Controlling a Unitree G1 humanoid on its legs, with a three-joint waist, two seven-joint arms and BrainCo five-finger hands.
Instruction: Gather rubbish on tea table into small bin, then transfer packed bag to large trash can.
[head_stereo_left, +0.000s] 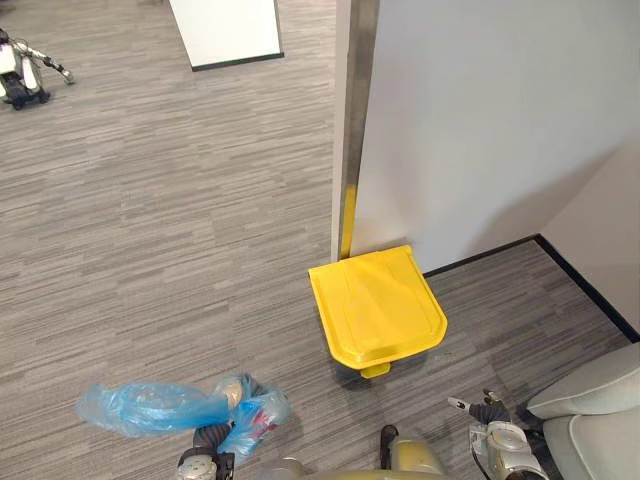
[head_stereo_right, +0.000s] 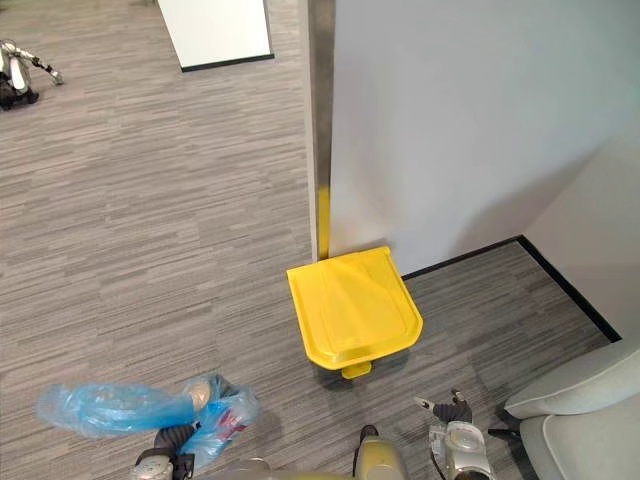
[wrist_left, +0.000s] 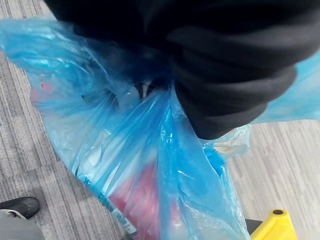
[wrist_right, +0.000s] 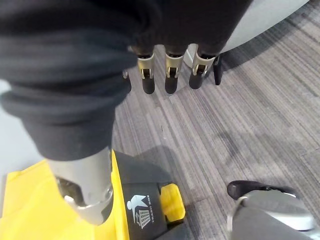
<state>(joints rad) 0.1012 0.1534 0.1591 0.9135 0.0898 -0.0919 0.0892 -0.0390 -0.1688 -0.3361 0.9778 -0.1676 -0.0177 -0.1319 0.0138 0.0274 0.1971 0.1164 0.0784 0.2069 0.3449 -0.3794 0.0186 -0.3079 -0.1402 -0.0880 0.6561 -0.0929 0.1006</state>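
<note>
The left robot hand (wrist_left: 225, 75) is closed on the gathered neck of the blue bag (head_stereo_left: 150, 408), which is carried low over the grey carpet (head_stereo_left: 150, 200). Its fingers are mostly hidden by plastic. Something red is seen through the bag but cannot be identified. The right robot hand (wrist_right: 170, 75) is held empty, fingers straight. The yellow trash can (head_stereo_left: 378, 305) is placed against the wall (head_stereo_left: 480, 120), lid closed. A white pictogram (wrist_right: 142, 212) is printed on its dark front.

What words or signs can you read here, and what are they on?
Words: none can be read.
Sign: a white litter pictogram, a figure beside a basket, on the black front of the yellow trash can.
On the blue rubbish bag: pale marks, too blurred to read.
</note>
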